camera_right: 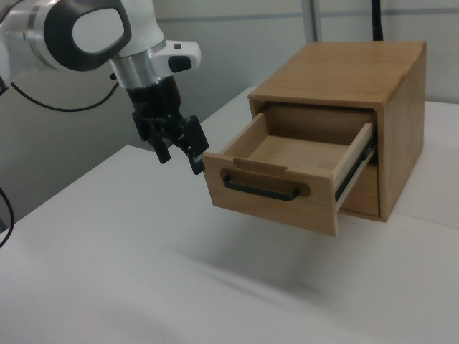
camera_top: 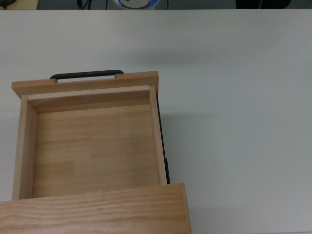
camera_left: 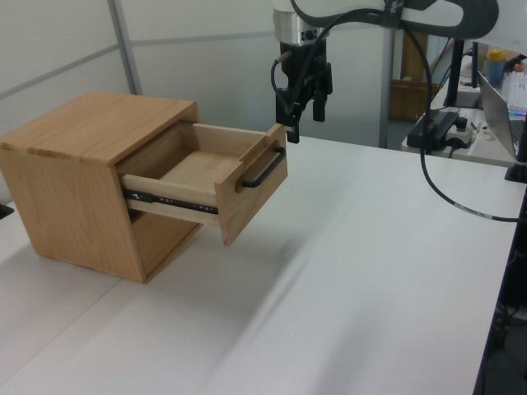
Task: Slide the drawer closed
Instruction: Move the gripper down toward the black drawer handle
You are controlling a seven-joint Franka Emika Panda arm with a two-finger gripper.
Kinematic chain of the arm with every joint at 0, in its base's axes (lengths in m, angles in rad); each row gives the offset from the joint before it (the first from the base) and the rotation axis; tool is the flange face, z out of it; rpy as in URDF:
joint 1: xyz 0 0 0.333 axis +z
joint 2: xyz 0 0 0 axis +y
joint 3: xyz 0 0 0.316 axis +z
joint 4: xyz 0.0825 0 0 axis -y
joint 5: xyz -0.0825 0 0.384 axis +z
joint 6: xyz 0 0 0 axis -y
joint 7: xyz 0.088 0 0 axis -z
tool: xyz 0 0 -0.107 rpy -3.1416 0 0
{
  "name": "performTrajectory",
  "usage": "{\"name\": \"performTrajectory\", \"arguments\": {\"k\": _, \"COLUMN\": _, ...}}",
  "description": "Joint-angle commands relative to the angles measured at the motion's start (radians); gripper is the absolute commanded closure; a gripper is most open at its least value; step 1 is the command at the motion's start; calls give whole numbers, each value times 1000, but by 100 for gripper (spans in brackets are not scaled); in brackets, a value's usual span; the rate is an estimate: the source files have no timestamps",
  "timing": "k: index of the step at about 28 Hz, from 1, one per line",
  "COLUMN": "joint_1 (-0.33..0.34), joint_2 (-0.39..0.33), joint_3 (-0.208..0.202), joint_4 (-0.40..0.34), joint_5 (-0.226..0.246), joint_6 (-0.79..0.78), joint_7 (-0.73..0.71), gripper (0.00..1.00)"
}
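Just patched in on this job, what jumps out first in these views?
The drawer stands pulled far out of the wooden cabinet, empty inside, its black bar handle facing the arm. The claw hangs open in the air just off the front panel's corner, at the right view's left, touching nothing. The white table around is bare.

We hold our pincer (camera_left: pixel 305 118) pointing straight down from a vertical wrist, its two black fingers (camera_right: pixel 195 159) spread apart with nothing between them. Our white arm (camera_right: pixel 86 29) bends above it, a black cable trailing from it.
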Motion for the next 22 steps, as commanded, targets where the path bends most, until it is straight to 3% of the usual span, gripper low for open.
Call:
{"name": "performTrajectory", "arguments": {"k": 1, "joint_1": 10, "joint_2": -18, "joint_3": 19, "joint_4": -17, "joint_5": 5, "joint_6": -2, "joint_7": -23, "gripper": 0}}
{"name": "performTrajectory", "arguments": {"k": 2, "joint_1": 10, "joint_2": -16, "joint_3": 19, "joint_4": -17, "joint_5": 5, "joint_6": -2, "joint_7": -25, "gripper": 3}}
{"name": "performTrajectory", "arguments": {"k": 3, "joint_1": 10, "joint_2": -16, "joint_3": 19, "joint_4": -17, "joint_5": 5, "joint_6": -2, "joint_7": -26, "gripper": 14}}
{"name": "performTrajectory", "arguments": {"k": 5, "joint_1": 10, "joint_2": -13, "joint_3": 19, "joint_4": -19, "joint_5": 5, "joint_6": -2, "joint_7": -26, "gripper": 54}}
{"name": "performTrajectory", "arguments": {"k": 6, "joint_1": 12, "joint_2": -10, "joint_3": 21, "joint_4": -19, "joint_5": 7, "joint_6": -2, "joint_7": -29, "gripper": 84}}
{"name": "performTrajectory", "arguments": {"k": 7, "joint_1": 10, "joint_2": -10, "joint_3": 21, "joint_4": -20, "joint_5": 5, "joint_6": -2, "joint_7": -28, "gripper": 99}}
{"name": "performTrajectory", "arguments": {"k": 15, "joint_1": 10, "joint_2": -1, "joint_3": 26, "joint_4": -27, "joint_5": 2, "joint_6": -2, "joint_7": -45, "gripper": 100}}
{"name": "performTrajectory", "arguments": {"k": 22, "joint_1": 9, "joint_2": 70, "joint_3": 22, "joint_4": -21, "joint_5": -12, "joint_6": 1, "joint_7": -37, "gripper": 100}}
